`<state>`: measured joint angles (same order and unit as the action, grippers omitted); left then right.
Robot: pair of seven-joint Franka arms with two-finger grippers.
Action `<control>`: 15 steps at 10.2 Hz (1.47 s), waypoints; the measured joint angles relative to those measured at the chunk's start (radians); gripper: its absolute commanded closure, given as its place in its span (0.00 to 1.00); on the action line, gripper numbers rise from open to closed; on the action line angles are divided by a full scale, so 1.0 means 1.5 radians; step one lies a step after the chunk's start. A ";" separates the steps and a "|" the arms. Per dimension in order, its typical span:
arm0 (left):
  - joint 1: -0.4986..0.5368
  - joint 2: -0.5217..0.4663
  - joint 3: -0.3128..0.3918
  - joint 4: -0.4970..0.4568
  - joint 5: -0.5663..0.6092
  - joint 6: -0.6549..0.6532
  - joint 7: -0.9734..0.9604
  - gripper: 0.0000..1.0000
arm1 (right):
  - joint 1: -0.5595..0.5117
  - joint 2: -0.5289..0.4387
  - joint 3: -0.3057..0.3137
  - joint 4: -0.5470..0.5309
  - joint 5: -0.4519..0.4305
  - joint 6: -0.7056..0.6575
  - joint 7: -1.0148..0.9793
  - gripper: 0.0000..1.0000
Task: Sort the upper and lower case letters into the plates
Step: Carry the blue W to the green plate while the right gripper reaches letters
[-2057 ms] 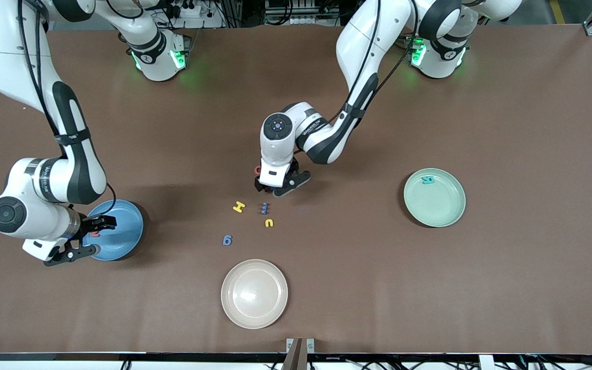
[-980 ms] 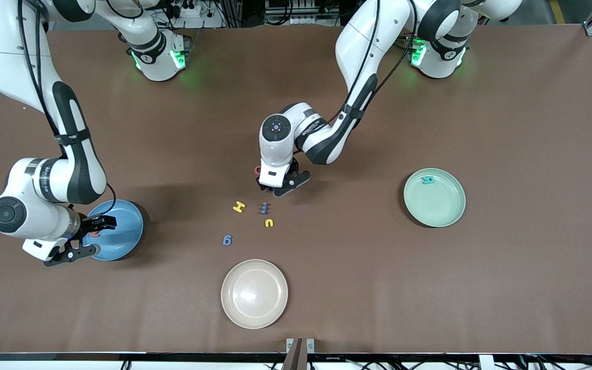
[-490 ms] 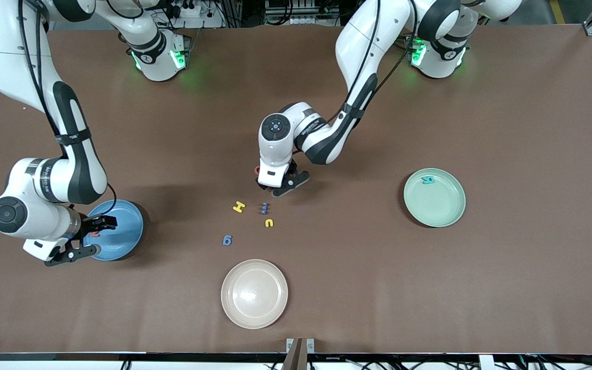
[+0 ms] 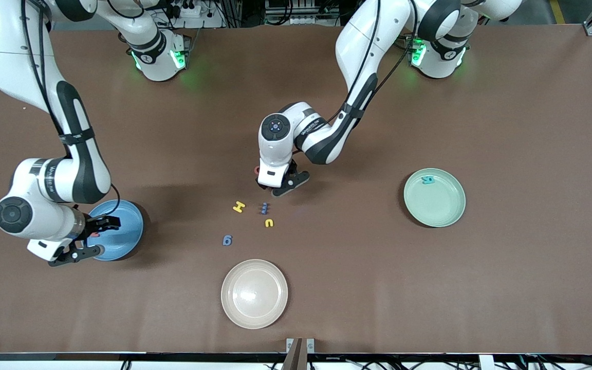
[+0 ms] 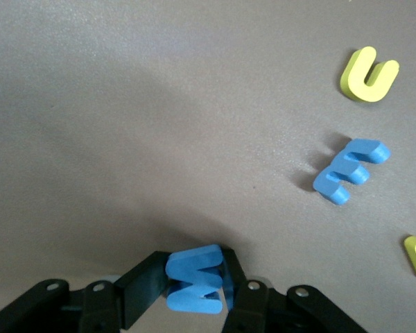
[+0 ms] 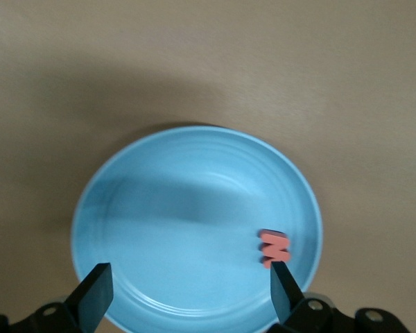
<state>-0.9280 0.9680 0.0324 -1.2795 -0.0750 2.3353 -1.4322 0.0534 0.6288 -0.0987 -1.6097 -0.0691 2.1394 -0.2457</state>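
As counted: three plates [image 4: 434, 198], eight letters [image 4: 238, 206].

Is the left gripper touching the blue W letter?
Touching. The left wrist view shows the left gripper with both fingers pressed against the blue W.

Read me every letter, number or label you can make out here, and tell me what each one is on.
"H": yellow foam letter lying on the brown table.
"E": small blue foam letter beside it.
"U" or "n": yellow foam letter; its case is unclear.
"6" or "g": blue foam piece nearer the camera.
"W" or "M": blue foam letter gripped in the left pincer.
Salmon letter in the blue plate, red letter behind the left gripper, teal piece in the mint plate, arm lettering: unreadable.
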 measured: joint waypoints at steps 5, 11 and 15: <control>0.018 -0.008 0.000 0.011 -0.010 -0.056 0.024 0.98 | 0.067 0.001 0.011 0.001 0.046 0.001 0.160 0.00; 0.050 -0.039 0.000 0.014 -0.033 -0.138 0.075 1.00 | 0.134 0.023 0.017 0.017 0.118 0.016 0.223 0.00; 0.132 -0.111 0.000 0.016 -0.074 -0.268 0.224 1.00 | 0.223 0.050 0.019 0.045 0.118 0.029 0.366 0.00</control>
<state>-0.7294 0.8020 0.0321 -1.2560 -0.1862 1.9333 -1.0959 0.3879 0.7039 -0.0704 -1.5421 0.1081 2.1832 0.3033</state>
